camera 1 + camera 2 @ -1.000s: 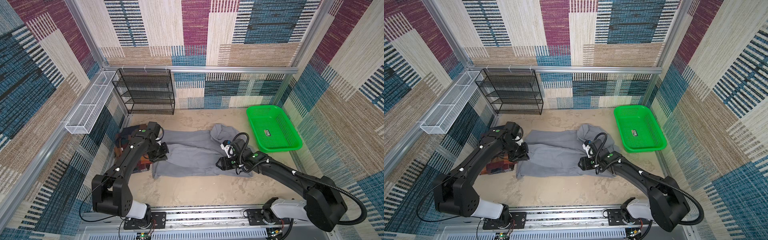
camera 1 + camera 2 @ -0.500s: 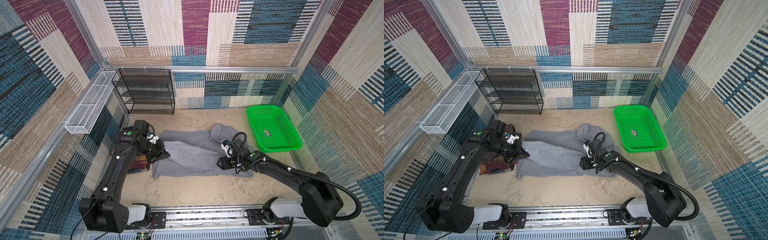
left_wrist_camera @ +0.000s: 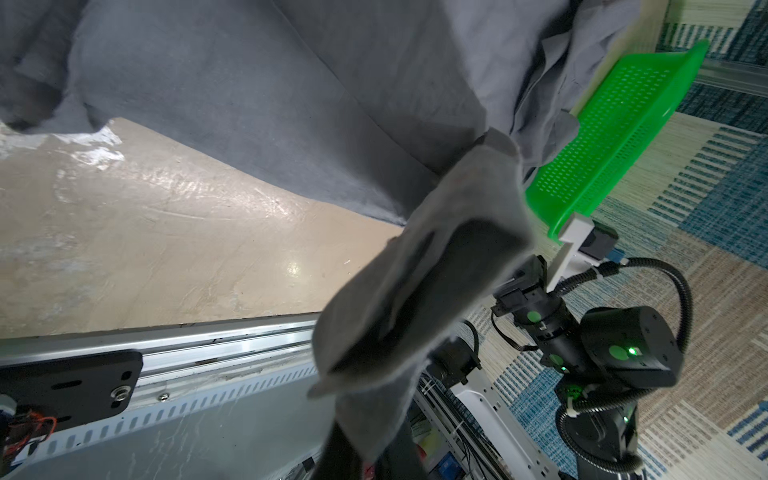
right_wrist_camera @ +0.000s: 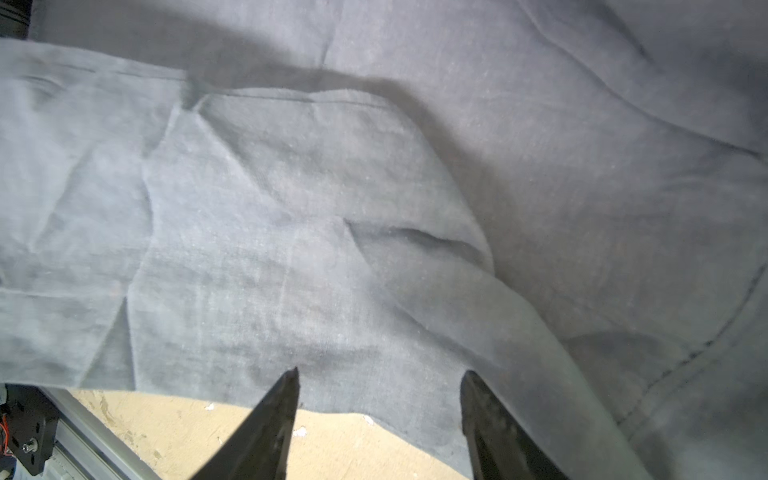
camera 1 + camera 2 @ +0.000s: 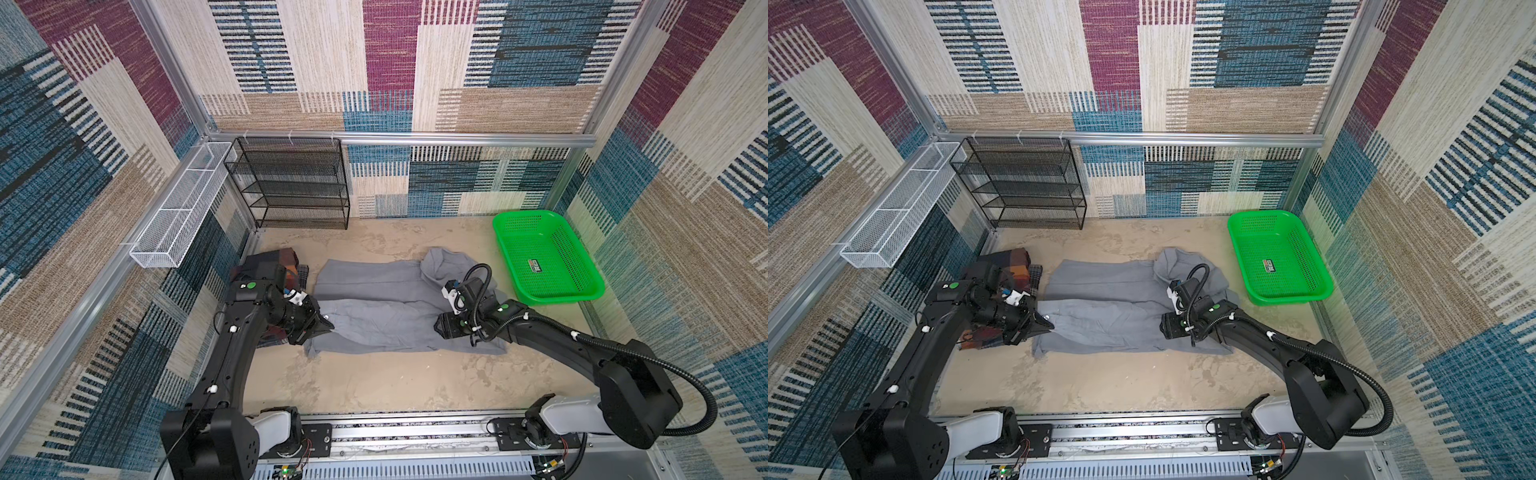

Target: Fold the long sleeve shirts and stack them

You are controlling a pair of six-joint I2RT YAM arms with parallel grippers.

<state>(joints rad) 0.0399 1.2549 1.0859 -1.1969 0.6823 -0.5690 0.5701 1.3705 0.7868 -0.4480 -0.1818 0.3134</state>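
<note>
Left wrist view shows a flap of the plain gray cloth long sleeve shirt (image 3: 415, 266) draped from the left claw (image 5: 323, 323), which pinches it at the shirt's edge. The rest lies spread on the beige surface (image 5: 374, 386). The right claw (image 4: 379, 399) hovers spread above the cloth, pinning nothing. The thin pinch could slip. With nothing pinned, a pull might drag and bunch the whole shirt, or the left arm might brush the folded plaid orange, brown and navy shirt (image 5: 286, 259) beneath it.

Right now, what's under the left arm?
The plaid shirt lies there, beside the gray shirt. The left arm covers its middle, so how neatly it's folded can't be seen.
</note>
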